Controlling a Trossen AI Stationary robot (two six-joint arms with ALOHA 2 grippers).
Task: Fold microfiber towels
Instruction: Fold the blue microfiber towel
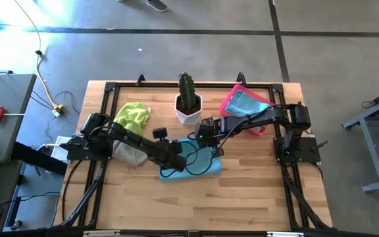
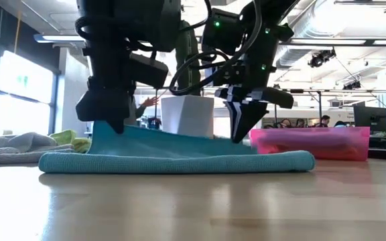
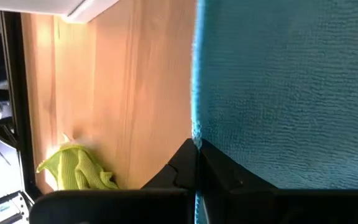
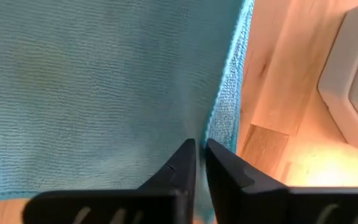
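Observation:
A light blue microfiber towel (image 1: 191, 162) lies folded on the wooden table's middle, its lower layer flat (image 2: 179, 161). My left gripper (image 2: 114, 127) is shut on the upper layer's left end. My right gripper (image 2: 241, 137) is on the same layer's right end, with only a thin gap between its fingers. A lime green towel (image 1: 132, 116) and a grey towel (image 1: 129, 153) lie bunched at the left. Another blue towel (image 1: 244, 103) rests in the pink tray (image 1: 258, 129). My left gripper pinches the upper layer's edge (image 3: 195, 132) between its two fingers, slanting down from the table's left. That end (image 2: 102, 137) is held a little above the layer below, and the cloth slopes down from it toward the right. My right gripper has the upper layer's edge (image 4: 211, 127) between its two fingertips, pointing steeply down from above. Here the cloth sits low, on or just over the lower layer (image 2: 267, 155).
A cactus in a white pot (image 1: 188, 100) stands just behind the towel, close to both grippers. The pink tray (image 2: 313, 142) is at the back right. Bare wood (image 1: 202, 197) runs along the near half of the table.

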